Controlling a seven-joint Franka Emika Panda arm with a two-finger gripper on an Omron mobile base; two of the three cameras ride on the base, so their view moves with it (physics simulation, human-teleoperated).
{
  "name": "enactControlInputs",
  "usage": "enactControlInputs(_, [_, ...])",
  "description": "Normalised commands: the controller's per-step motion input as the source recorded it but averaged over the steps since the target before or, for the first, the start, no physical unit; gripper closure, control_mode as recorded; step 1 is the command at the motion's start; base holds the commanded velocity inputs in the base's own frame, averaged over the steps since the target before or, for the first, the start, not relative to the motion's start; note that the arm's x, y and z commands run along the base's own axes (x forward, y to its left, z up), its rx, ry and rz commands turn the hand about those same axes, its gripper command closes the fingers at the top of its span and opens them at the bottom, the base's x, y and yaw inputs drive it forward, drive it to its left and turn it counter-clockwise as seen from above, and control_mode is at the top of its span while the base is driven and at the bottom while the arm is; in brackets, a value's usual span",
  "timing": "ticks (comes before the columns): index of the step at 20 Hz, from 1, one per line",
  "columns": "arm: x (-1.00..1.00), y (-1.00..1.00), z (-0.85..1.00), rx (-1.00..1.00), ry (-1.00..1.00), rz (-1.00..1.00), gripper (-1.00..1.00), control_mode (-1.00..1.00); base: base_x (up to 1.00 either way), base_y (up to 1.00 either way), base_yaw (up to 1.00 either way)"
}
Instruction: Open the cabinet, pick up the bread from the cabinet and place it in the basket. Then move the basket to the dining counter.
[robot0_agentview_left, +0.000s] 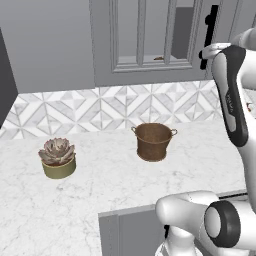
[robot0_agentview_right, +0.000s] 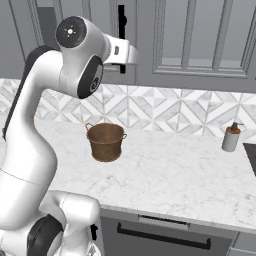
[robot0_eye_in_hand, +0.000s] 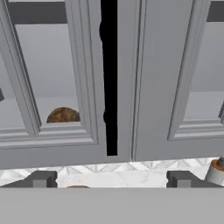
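Black bar handle (robot0_eye_in_hand: 111, 83) stands vertical, dead ahead of my hand (robot0_eye_in_hand: 111, 180) — fingers wide open, holding nothing.

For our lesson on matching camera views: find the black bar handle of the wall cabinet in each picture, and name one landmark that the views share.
Left base view: black bar handle, upper right, above the arm.
Right base view: handle, top, left of centre, partly behind the arm.
Hand view: handle, tall, centre, on the cabinet door.
Shared landmark: the patterned backsplash below the cabinet.
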Motion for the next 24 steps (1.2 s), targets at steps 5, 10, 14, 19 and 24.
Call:
enactControlInputs(5, [0.35,-0.05,0.32,0.0,-0.01,0.0,-1.0,-1.0,0.0,0.0,0.0])
enactControlInputs(10, [0.47,0.0,0.03,0.0,-0.01,0.0,-1.0,-1.0,0.0,0.0,0.0])
enactControlInputs(14, [0.51,0.0,0.0,0.0,0.0,0.0,-1.0,-1.0,0.0,0.0,0.0])
enactControlInputs(19, [0.39,0.0,-0.04,0.0,-0.01,0.0,-1.0,-1.0,0.0,0.0,0.0])
enactControlInputs(24, [0.3,0.0,-0.23,0.0,-0.04,0.0,-1.0,-1.0,0.0,0.0,0.0])
